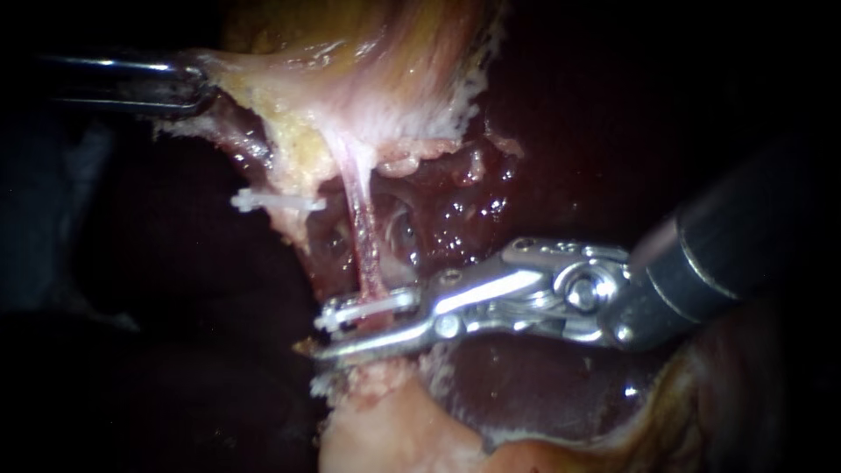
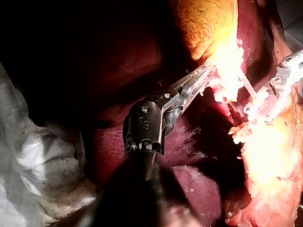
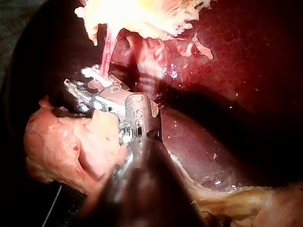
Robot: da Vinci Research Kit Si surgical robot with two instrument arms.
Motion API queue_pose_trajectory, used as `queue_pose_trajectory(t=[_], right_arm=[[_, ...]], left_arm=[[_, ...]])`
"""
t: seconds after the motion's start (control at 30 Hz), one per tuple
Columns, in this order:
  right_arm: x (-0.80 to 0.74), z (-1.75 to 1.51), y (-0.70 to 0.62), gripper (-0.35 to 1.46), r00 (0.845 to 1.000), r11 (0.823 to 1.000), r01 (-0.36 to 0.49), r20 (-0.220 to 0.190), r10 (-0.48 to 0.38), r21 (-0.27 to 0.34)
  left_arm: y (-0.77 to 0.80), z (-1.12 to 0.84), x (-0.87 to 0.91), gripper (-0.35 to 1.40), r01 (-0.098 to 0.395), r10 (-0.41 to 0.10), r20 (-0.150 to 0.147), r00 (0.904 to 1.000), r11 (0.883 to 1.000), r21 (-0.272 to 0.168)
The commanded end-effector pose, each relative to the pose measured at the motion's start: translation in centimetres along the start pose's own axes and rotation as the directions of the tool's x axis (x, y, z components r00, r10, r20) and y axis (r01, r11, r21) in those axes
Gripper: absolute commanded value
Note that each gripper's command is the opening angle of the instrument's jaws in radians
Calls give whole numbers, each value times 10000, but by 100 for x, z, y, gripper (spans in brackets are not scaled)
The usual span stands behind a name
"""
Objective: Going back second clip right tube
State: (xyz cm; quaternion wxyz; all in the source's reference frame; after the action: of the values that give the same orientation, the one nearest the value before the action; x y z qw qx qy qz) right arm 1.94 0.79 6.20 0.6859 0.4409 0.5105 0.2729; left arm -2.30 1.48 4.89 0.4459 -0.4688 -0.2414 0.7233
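— Item: right instrument (image 1: 328, 335)?
— Hand spread about the right tube (image 1: 361, 236). Clip (image 1: 368, 307) seated on it (other clip (image 1: 276, 202) well apart). Step, likely: withdrawal, so it needs a straight retreat with no snagging.
— Left instrument (image 1: 203, 83)?
— Hand pinching gallbladder (image 1: 350, 52).

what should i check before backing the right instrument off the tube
1. White plastic clip lies across the thin pink tube: ok.
2. Clip fully latched: cannot tell, its ends are not clear in any view.
3. Right instrument has its jaws open, with a gap showing: ok.
4. Jaws clear of the tube: not ok, they straddle it, so pulling sideways would likely drag it.
5. Left instrument has its jaws shut on the pale yellowish gallbladder edge, and the tube is taut: ok.
6. Other white clip, off to the left, in place and out of the way back: ok.
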Motion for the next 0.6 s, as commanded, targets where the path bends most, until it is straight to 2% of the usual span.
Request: queue_pose_trajectory(t=[0.03,0.17,0.33,0.47,0.6], right_arm=[[-1,-1,1,48,9997,9997,247,-28,-247,-85],[-1,-3,8,48,9936,9923,1127,72,-1125,-514],[-2,-11,18,50,9723,9633,2329,531,-2277,-1332],[-5,-23,24,50,9605,9463,2775,704,-2693,-1658],[-9,-38,26,50,9538,9370,2999,751,-2909,-1794]], left_arm=[[0,0,0,-35,-2,2,0,10000,10000,-6],[0,0,0,-35,-3,3,-1,10000,10000,-5],[0,0,-1,-35,-5,5,-2,10000,10000,-5],[0,1,-1,-35,-6,6,-2,10000,10000,-3],[0,0,-1,-35,-7,7,-2,10000,10000,-4]])
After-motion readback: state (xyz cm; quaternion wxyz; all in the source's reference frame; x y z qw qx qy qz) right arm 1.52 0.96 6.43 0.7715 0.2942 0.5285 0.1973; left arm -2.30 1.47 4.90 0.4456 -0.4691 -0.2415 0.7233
